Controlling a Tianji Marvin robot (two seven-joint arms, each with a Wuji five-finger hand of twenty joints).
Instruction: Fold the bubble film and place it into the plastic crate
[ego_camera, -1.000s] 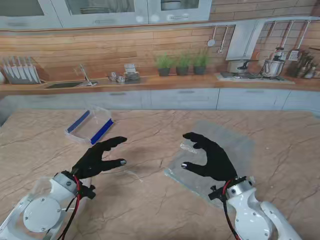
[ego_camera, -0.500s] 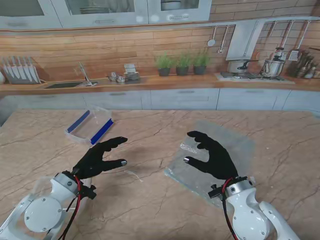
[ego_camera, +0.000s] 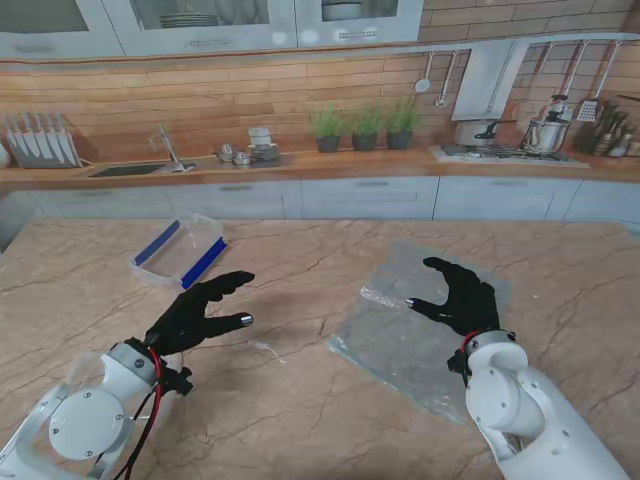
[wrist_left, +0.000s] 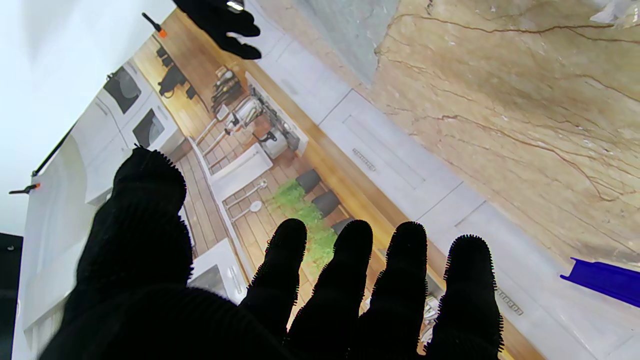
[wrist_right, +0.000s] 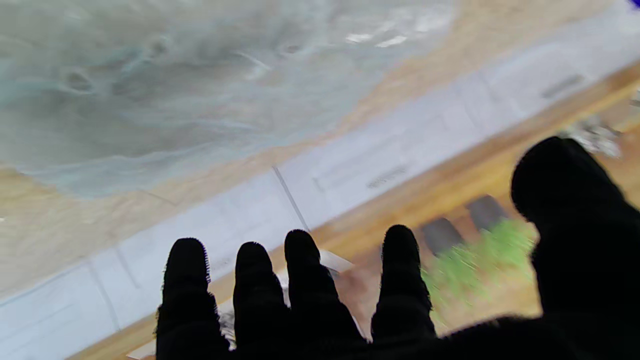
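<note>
The bubble film (ego_camera: 400, 330) is a clear sheet lying flat on the marble table to my right; it also shows in the right wrist view as a grey sheet (wrist_right: 175, 80). My right hand (ego_camera: 460, 298) hovers over the film's right half, fingers spread, holding nothing. The plastic crate (ego_camera: 180, 252), clear with blue edges, lies on the table at the far left; one blue edge (wrist_left: 602, 280) appears in the left wrist view. My left hand (ego_camera: 195, 315) floats open above the table nearer to me than the crate, with nothing in it.
A kitchen counter (ego_camera: 300, 165) with a sink, potted plants and a stove runs behind the table. A small clear scrap (ego_camera: 262, 348) lies on the marble between my hands. The table's far edge (ego_camera: 320, 222) runs in front of the white cabinets.
My right hand moved to the right and farther from me across the film. The left hand, the film and the crate stayed where they were.
</note>
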